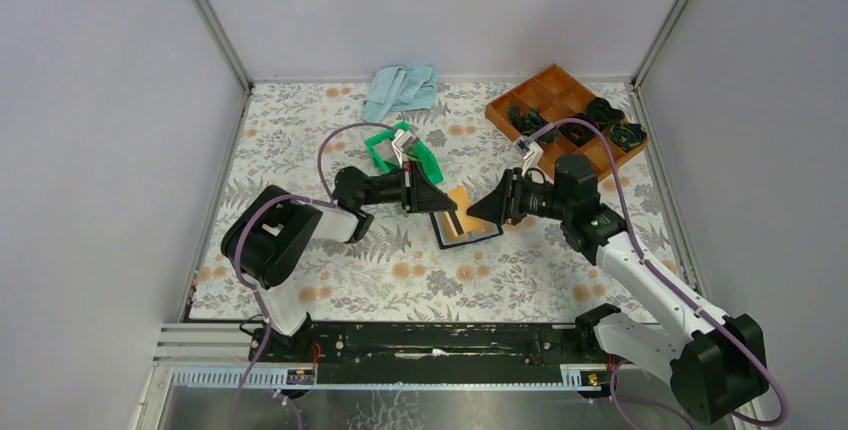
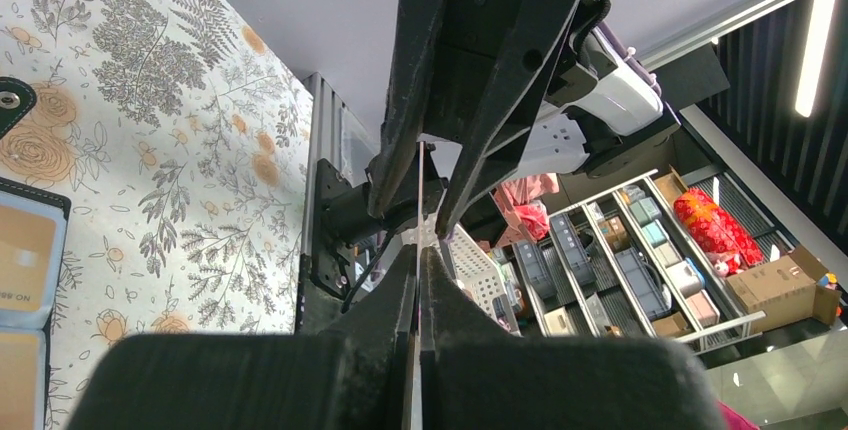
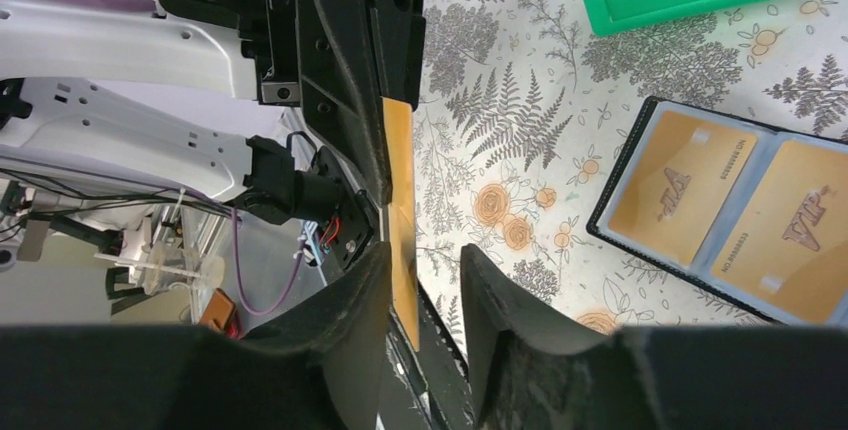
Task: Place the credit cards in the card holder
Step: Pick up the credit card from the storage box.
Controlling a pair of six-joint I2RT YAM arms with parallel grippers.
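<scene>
The card holder (image 1: 466,224) lies open on the flowered table between the two arms. Two gold credit cards (image 3: 680,185) show in its pockets in the right wrist view, and its right edge (image 2: 25,250) shows in the left wrist view. My left gripper (image 2: 420,255) is shut on another gold credit card (image 3: 400,200), held on edge above the table near the holder. My right gripper (image 3: 425,260) faces it with this card between its open jaws. The card lies against the left finger (image 3: 360,280), with a gap to the other.
A green bin (image 1: 400,150) stands just behind the left gripper (image 1: 440,205). A brown compartment tray (image 1: 565,110) with dark items sits at the back right. A light blue cloth (image 1: 400,90) lies at the back middle. The right gripper (image 1: 490,208) hangs over the holder's right side.
</scene>
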